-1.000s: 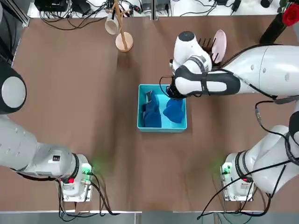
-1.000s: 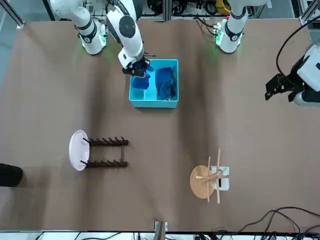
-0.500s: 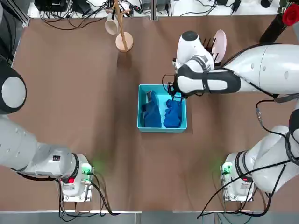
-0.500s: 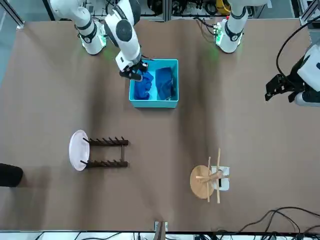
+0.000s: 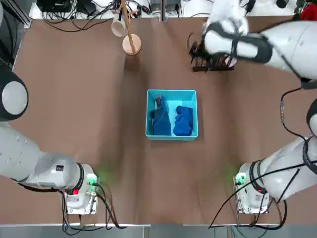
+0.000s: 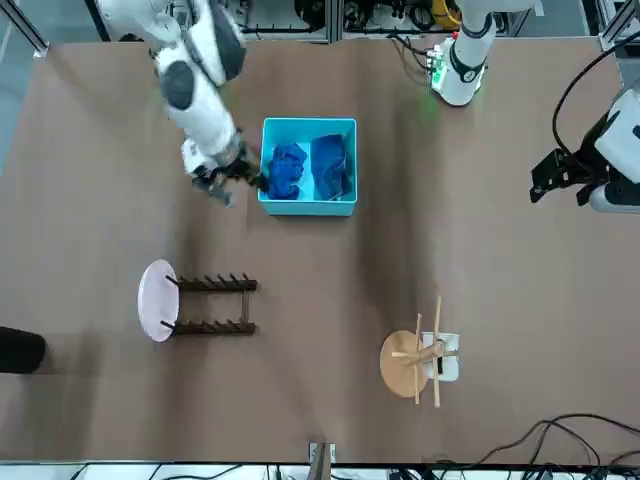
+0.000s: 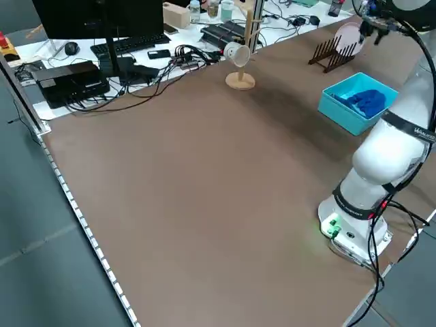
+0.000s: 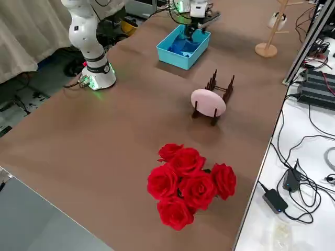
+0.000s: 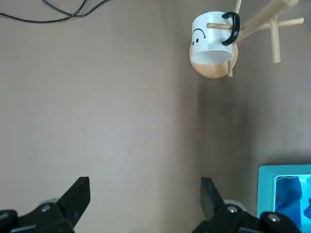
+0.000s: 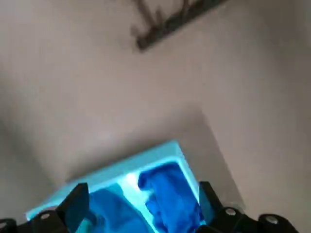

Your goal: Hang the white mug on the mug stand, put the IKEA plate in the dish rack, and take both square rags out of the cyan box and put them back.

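Observation:
The cyan box (image 5: 171,92) sits mid-table with both dark-blue square rags (image 5: 161,118) (image 5: 183,120) lying side by side inside it. My right gripper (image 6: 226,182) hangs open and empty in the air beside the box, on the dish rack's side. Its wrist view shows the nearer rag (image 10: 170,199) below. The IKEA plate (image 6: 157,300) stands on edge at one end of the dish rack (image 6: 212,305). On a peg of the mug stand (image 6: 410,362) hangs the white mug (image 9: 211,38). My left gripper (image 9: 144,199) is open, high off to the left side.
A bunch of red roses (image 8: 191,183) stands near the table's right end, past the dish rack. Cables, a keyboard and boxes lie beyond the far edge. Both arm bases are at the near edge.
My right gripper opened and let go of the rag, which now lies in the cyan box. It then rose and swung away toward the dish rack. The left arm has not moved.

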You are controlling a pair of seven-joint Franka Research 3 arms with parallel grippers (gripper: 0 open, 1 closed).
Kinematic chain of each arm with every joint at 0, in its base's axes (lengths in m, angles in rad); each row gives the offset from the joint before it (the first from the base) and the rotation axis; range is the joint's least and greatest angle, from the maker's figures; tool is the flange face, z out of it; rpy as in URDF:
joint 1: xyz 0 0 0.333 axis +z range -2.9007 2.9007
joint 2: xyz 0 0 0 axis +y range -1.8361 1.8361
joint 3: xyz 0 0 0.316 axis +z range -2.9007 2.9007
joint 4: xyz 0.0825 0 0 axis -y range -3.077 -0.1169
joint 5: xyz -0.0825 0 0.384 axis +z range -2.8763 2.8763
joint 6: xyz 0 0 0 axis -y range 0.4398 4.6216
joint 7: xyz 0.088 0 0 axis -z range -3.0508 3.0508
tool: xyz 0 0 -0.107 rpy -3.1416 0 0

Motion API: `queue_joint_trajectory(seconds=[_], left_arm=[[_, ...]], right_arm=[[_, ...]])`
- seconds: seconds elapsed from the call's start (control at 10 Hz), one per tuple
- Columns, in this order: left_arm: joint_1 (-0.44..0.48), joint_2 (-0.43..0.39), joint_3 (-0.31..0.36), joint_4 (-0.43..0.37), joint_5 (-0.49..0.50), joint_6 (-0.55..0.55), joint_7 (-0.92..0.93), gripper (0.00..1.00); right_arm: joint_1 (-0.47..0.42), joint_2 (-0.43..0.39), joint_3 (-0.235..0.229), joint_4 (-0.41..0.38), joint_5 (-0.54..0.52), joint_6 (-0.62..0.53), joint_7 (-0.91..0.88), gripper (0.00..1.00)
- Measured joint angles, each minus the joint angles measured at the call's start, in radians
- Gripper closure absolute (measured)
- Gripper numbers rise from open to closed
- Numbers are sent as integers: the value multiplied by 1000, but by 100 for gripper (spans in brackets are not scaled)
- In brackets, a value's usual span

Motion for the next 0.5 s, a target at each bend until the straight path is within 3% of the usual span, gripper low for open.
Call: queue_joint_trajectory(seconds=[0.2, 0.5], left_arm=[[0, 0, 0, 0, 0, 0, 0, 0], [-1, 0, -1, 0, 0, 0, 0, 0]], right_arm=[[-163, 32, -2, 123, -50, -146, -180, 0], [-402, 120, -5, 319, -93, -290, -637, 0]])
